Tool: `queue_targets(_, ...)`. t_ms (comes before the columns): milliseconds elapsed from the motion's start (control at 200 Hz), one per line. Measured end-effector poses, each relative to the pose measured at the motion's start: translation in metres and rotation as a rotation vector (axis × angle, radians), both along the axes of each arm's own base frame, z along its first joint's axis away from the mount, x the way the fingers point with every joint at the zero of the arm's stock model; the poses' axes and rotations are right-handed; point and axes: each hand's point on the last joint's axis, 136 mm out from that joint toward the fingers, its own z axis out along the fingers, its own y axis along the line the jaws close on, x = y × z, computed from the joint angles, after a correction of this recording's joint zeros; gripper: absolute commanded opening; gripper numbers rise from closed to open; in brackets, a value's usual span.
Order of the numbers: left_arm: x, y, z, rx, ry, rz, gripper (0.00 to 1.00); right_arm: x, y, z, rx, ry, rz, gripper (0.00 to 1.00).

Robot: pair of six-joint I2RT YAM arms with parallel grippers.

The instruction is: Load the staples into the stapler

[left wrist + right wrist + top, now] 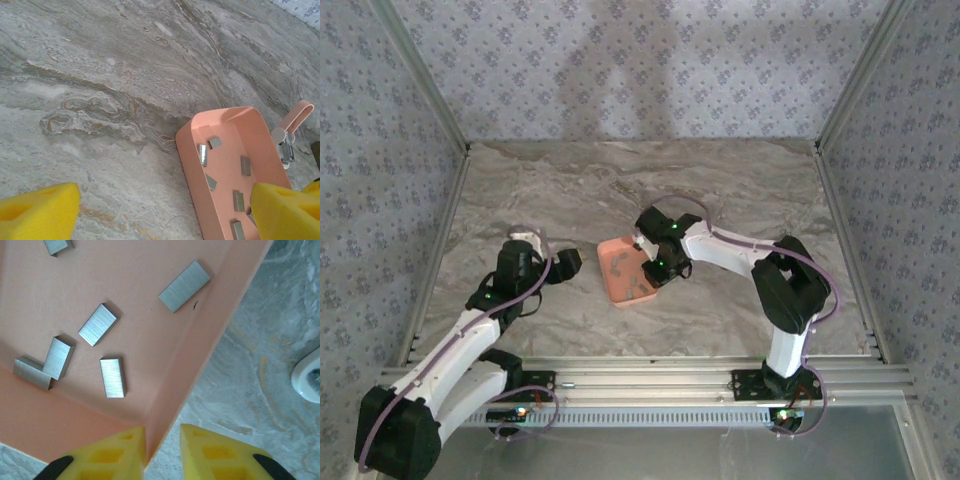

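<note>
Several small grey staples (112, 377) lie loose in the salmon tray (190, 355), and they also show in the left wrist view (203, 154). My right gripper (162, 432) stands narrowly open at the tray's corner wall. Its left finger is above the corner and its right finger stands just clear outside. The pink and white stapler (292, 131) lies on the table beyond the tray's far side, and its white end (307, 382) is at the right edge of the right wrist view. My left gripper (165, 200) is wide open over bare table beside the tray, holding nothing.
From above, the tray (620, 270) sits mid-table between the left gripper (570, 262) and the right gripper (655, 272). Patterned walls with metal rails enclose the marble tabletop (570, 190) on three sides. There is open surface behind and to the left of the tray.
</note>
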Motion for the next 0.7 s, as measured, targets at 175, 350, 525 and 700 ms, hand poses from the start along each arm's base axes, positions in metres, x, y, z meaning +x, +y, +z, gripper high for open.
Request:
queue_targets(175,0.0,0.002,0.002,0.003,-0.006,0.007,0.89,0.007,0.003,0.011,-0.006,-0.027,0.03,0.36)
queue_targets(350,-0.001,0.003,0.001,0.003,-0.005,0.009,0.9,0.018,0.002,0.028,-0.025,-0.079,0.026,0.39)
queue_targets(525,-0.005,0.005,-0.011,0.004,0.023,0.015,0.91,0.019,0.009,0.057,-0.005,-0.142,0.011,0.42)
queue_targets(700,-0.009,0.006,-0.014,0.003,0.026,0.018,0.91,0.011,0.029,0.072,0.035,-0.165,0.015,0.42)
